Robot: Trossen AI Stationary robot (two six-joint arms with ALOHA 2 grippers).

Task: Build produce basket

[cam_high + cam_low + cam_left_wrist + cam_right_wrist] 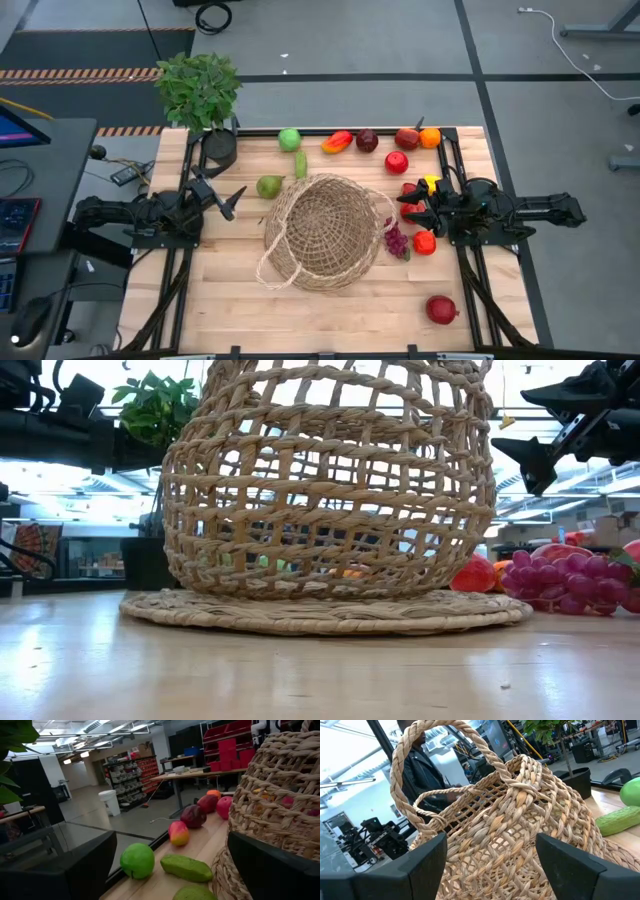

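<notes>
Wicker basket (322,232): sitting at table centre, apparently upright in the low view, its flat base pressing the wood and the body rising above. Loop handle (275,272) lying out toward 7 o'clock. Judged light, stiff but springy, open weave giving the fingers plenty to catch. Best hold is likely the braided handle or the rim edge; the body looks too wide to span.

Produce, all lying outside the basket:
- green pear (269,186), at 10 o'clock, just beside the rim.
- green apple (289,139) and an elongated green piece (300,164), at 11 o'clock.
- orange-red mango (337,142), dark plum-like fruit (367,140), red apple (406,138) and orange (430,137), lining the far edge from 12 to 2 o'clock.
- red fruit (396,162), at 1 o'clock.
- purple grape bunch (396,241), at 3 o'clock, touching the rim.
- orange-red piece (424,242), just beyond the grapes.
- pomegranate (441,309), at 5 o'clock, well apart.
Likely smooth, hard, rolling pieces; grapes lumpy, best pinched across the cluster.

Left gripper (229,200): hovering at 9 o'clock, fingers spread wide, holding nothing.

Right gripper (412,207): hovering at 3 o'clock above the fruit there, fingers parted, gripping nothing, facing the basket.

Potted plant (203,95): standing at the far left corner.
</notes>
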